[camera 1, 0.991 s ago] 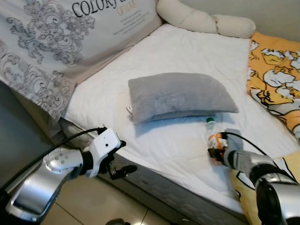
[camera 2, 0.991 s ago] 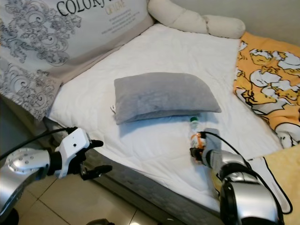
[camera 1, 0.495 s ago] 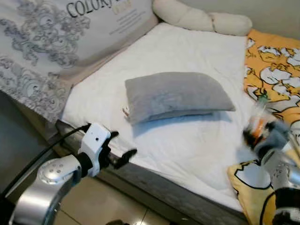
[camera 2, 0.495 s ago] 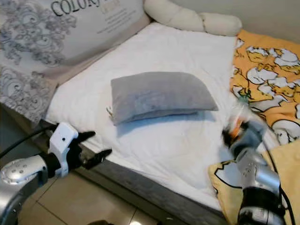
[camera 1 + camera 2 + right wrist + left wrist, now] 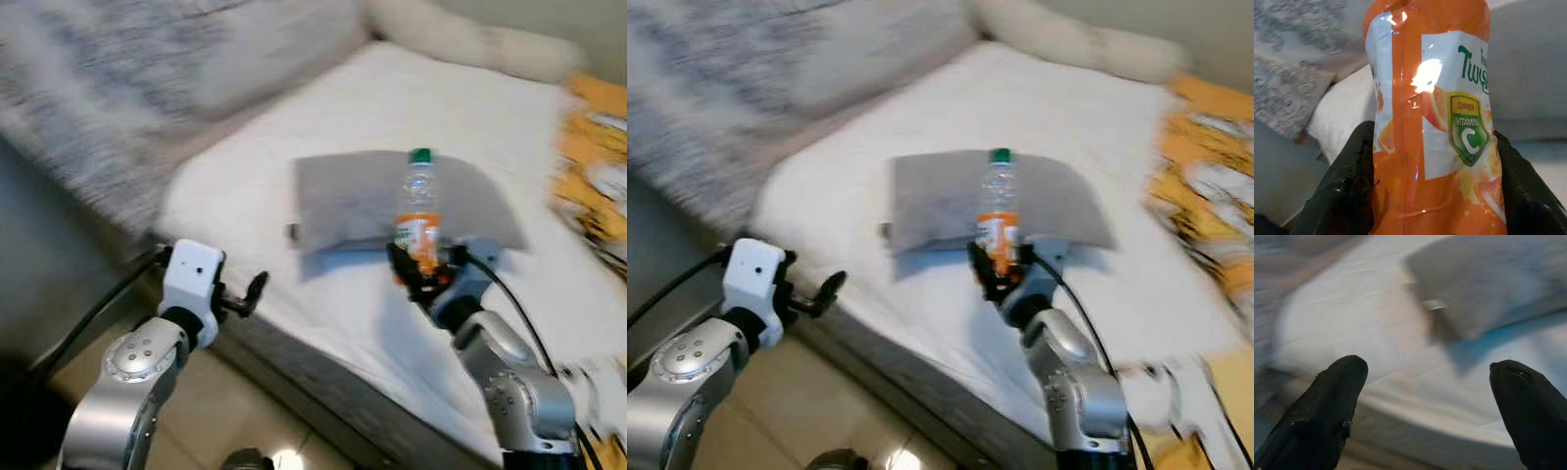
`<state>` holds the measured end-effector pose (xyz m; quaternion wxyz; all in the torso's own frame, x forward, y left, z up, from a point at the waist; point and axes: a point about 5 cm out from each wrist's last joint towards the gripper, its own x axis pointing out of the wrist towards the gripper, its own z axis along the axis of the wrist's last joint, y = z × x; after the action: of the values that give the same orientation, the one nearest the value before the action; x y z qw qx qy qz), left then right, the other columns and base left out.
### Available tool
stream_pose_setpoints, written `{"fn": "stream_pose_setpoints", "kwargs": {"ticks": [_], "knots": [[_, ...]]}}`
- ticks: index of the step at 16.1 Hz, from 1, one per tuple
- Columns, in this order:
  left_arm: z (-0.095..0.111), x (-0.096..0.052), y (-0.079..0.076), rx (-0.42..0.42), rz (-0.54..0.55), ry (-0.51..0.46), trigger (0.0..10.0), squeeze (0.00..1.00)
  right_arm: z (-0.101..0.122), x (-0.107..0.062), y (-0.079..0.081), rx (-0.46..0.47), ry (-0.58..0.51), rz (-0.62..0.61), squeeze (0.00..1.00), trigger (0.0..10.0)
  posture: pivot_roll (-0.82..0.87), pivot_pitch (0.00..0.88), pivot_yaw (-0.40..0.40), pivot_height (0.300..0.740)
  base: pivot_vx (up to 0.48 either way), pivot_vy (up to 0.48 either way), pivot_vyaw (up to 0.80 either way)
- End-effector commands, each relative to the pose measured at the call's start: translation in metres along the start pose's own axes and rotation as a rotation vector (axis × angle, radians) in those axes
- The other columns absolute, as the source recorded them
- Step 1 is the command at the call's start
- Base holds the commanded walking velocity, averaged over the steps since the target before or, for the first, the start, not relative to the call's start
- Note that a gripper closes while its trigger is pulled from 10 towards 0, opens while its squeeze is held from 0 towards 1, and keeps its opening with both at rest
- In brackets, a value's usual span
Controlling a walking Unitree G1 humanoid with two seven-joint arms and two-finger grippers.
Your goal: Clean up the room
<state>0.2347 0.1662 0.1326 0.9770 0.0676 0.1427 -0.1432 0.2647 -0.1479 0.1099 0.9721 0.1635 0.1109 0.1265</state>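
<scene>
Right pincer: my right pincer (image 5: 423, 277) is clamped on the bottle (image 5: 418, 211), both black fingers (image 5: 1347, 196) pressed to its orange label.
Bottle: I hold it upright above the bed (image 5: 392, 88), green cap at 12 o'clock, in front of the grey pillow (image 5: 343, 201).
Left pincer: my left pincer (image 5: 250, 292) hangs at the bed's near edge, at 9 o'clock from the bottle, its fingers (image 5: 1327, 416) spread wide with nothing between them.
Pillow: it lies mid-mattress on the white sheet.
Blanket: an orange patterned blanket (image 5: 593, 137) lies at 3 o'clock, blurred.
</scene>
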Motion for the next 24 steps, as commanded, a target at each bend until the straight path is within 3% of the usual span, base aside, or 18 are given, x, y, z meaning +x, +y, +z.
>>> {"fn": "stream_pose_setpoints", "kwargs": {"ticks": [1, 2, 4, 8, 15, 16, 21, 24], "knots": [[-0.001, -0.002, 0.003, -0.003, 0.045, 0.013, 10.0, 0.0, 0.006, -0.003, -0.003, -0.053, -0.049, -0.056, 0.0, 10.0, -0.01, 0.0, -0.012, 0.74, 0.0, 0.0, 0.8], [-0.002, -0.002, 0.003, -0.008, 0.058, 0.017, 10.0, 0.0, 0.006, -0.003, -0.002, -0.063, -0.052, -0.058, 0.0, 10.0, -0.01, 0.0, -0.012, 0.74, 0.0, 0.0, 0.8], [0.0, -0.002, 0.009, 0.079, 0.135, 0.009, 10.0, 0.0, 0.007, -0.004, -0.002, -0.095, -0.053, -0.089, 0.0, 10.0, 0.0, 0.0, 0.026, 0.74, 0.0, 0.0, 0.8], [0.0, 0.003, 0.021, 0.091, 0.25, -0.014, 10.0, 0.0, 0.006, -0.005, -0.004, -0.105, -0.033, -0.102, 0.0, 10.0, 0.0, 0.0, 0.01, 0.74, 0.0, 0.0, 0.8], [-0.01, 0.002, 0.017, 0.09, 0.243, -0.007, 10.0, 0.0, 0.001, -0.006, -0.006, -0.097, -0.012, -0.156, 0.0, 10.0, -0.01, 0.0, 0.001, 0.74, 0.0, 0.0, 0.8], [-0.01, 0.002, 0.017, 0.088, 0.243, -0.007, 10.0, 0.0, 0.002, -0.004, -0.005, -0.024, -0.028, -0.146, 0.0, 10.0, -0.01, 0.0, -0.007, 0.74, 0.0, 0.0, 0.8], [-0.007, 0.006, 0.021, 0.068, 0.259, -0.026, 10.0, 0.0, -0.002, 0.002, 0.0, -0.073, 0.019, -0.123, 0.0, 10.0, -0.01, 0.0, -0.009, 0.74, 0.0, 0.0, 0.8], [-0.004, 0.006, 0.021, 0.052, 0.258, -0.046, 10.0, 0.0, -0.003, 0.002, 0.005, -0.056, 0.024, -0.099, 0.0, 10.0, 0.0, 0.0, -0.02, 0.74, 0.0, 0.0, 0.8]]}}
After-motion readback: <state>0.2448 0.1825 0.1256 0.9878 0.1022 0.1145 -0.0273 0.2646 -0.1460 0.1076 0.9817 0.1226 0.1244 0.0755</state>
